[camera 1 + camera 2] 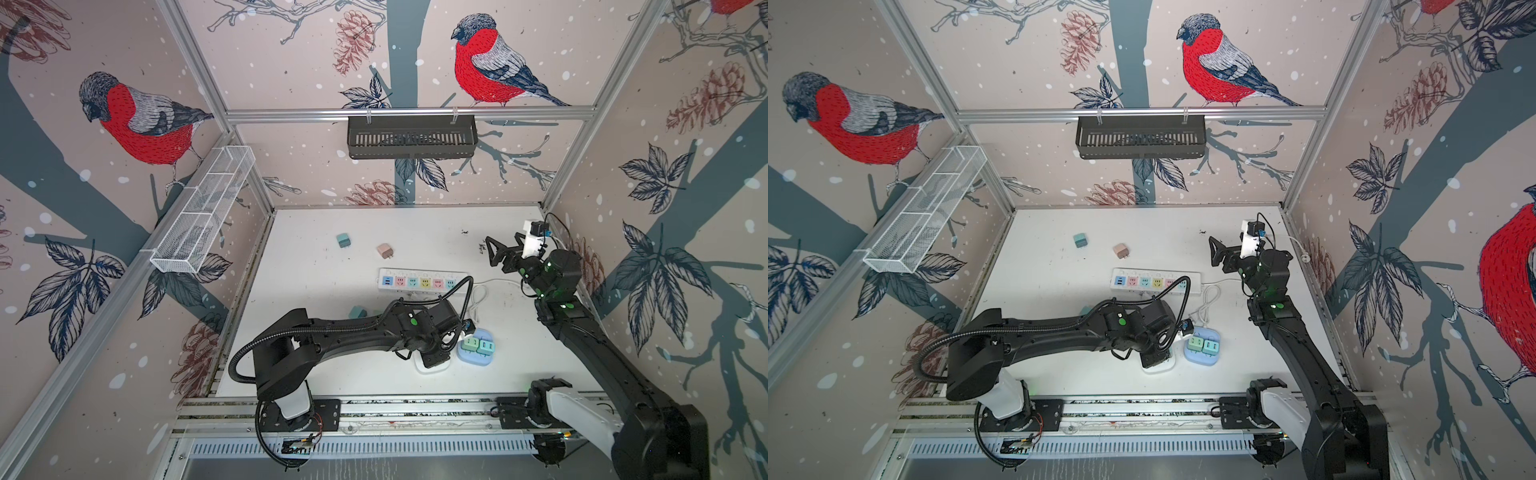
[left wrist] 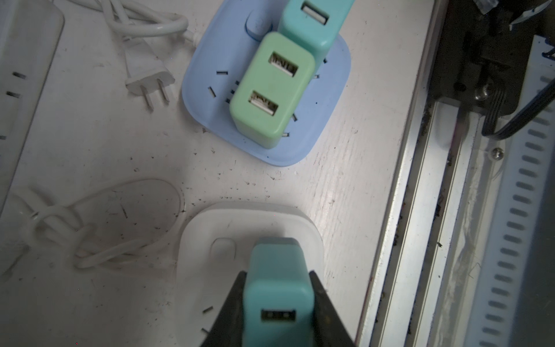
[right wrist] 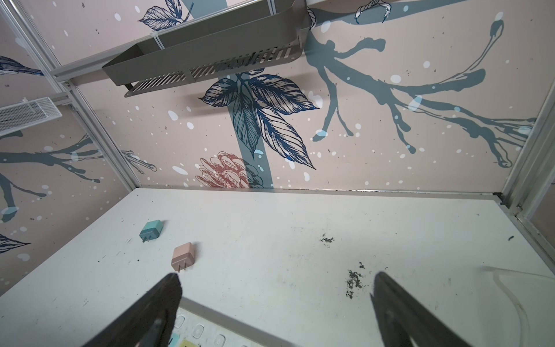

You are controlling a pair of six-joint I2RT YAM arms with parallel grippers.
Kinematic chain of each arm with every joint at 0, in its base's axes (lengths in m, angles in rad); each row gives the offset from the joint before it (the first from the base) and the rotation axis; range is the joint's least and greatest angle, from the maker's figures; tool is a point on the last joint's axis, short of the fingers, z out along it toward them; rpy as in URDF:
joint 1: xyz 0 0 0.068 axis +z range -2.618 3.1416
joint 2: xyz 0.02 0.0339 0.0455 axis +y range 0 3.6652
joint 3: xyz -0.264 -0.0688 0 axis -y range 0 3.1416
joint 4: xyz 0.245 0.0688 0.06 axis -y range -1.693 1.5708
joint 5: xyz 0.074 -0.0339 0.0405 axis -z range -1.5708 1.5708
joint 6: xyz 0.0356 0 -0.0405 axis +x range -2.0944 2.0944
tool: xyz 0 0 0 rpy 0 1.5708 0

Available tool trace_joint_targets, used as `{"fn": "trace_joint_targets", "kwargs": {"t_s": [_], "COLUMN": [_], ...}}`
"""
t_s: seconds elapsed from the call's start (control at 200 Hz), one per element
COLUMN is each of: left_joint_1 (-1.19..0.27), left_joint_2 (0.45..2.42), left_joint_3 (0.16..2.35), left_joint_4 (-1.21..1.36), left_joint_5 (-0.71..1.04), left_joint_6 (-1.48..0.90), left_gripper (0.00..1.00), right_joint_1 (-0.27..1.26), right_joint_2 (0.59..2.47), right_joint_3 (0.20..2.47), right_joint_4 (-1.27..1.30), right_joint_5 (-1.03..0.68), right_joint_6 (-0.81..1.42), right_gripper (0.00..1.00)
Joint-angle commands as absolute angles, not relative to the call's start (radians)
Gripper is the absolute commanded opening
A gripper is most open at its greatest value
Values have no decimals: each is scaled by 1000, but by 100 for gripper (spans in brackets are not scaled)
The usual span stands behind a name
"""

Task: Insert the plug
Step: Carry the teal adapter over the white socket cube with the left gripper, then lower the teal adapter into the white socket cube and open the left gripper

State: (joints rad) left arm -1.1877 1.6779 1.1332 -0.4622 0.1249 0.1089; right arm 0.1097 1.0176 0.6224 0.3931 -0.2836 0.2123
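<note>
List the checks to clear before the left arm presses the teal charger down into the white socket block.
1. Grip: left tool is shut on the teal charger, one finger on each side: ok.
2. Position: the charger is over the white socket block in the left wrist view: ok.
3. Prongs lined up with the slots: cannot tell; they are hidden under the charger.
4. Neighbour: the blue socket block stands apart from the white one: ok.
5. Right tool is open, holds nothing, and is off toward the back of the table: ok.
</note>
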Motion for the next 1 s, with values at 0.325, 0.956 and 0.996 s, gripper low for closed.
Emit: {"fn": "trace_joint_targets", "kwargs": {"t_s": [0.325,0.956,0.996], "left_joint_1": [-1191,-1194,-1195], "left_joint_2": [1691,1679,1674], "left_joint_3": [1123,1134,1131], "left_joint_4": [-471,-516,-514], "left_joint_5": [84,50,50], "left_joint_6": [94,81,80], "left_gripper": [0,0,0], "right_joint_1": [109,109,109], "right_joint_2": [1027,1029,1030], "right_joint_3": [632,635,635], "right_joint_4": [399,397,397], "right_joint_5": [-305,-310,-311], "right_joint_6": [215,215,215], "right_gripper": [100,100,100]}}
